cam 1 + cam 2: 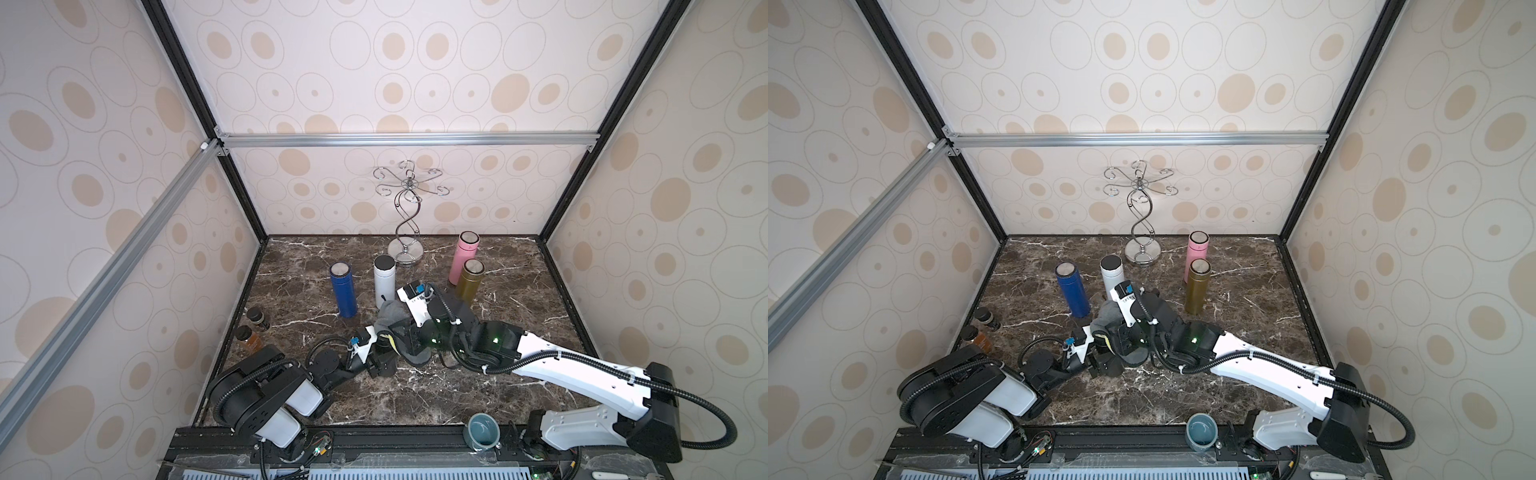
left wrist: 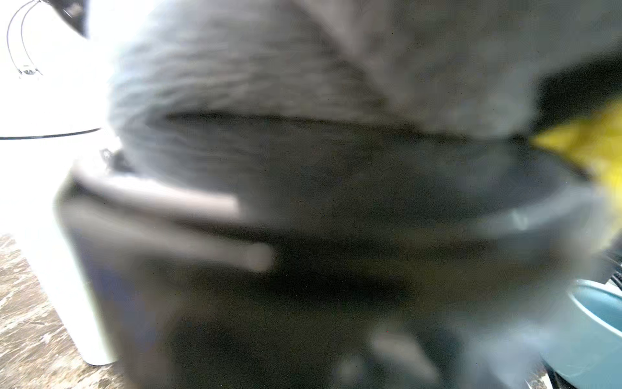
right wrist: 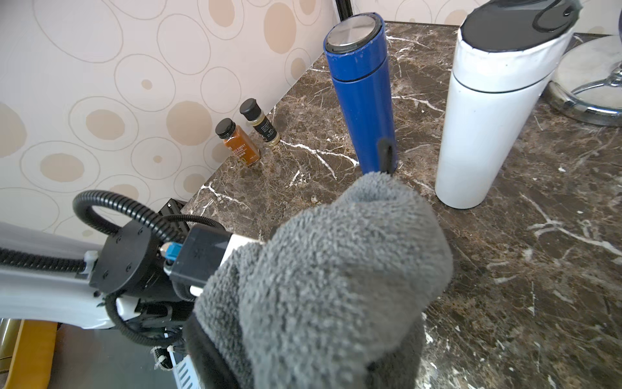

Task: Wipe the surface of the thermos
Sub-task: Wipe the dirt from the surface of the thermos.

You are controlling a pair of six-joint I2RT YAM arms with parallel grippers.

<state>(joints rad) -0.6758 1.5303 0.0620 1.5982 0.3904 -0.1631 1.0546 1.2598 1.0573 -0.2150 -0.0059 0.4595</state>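
Above the counter (image 1: 498,374), the right tool (image 1: 400,322) was clamped shut on a grey cloth (image 3: 336,269) draped over a dark thermos (image 2: 370,195), which the closed left tool (image 1: 382,350) gripped.

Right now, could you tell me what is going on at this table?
Both arms meet mid-table. The right gripper is shut on a fluffy grey cloth, which is draped over a dark object that the left gripper seems shut on; blur hides what it is. The blue metal thermos, white thermos, pink thermos and gold thermos stand upright on the marble table, untouched.
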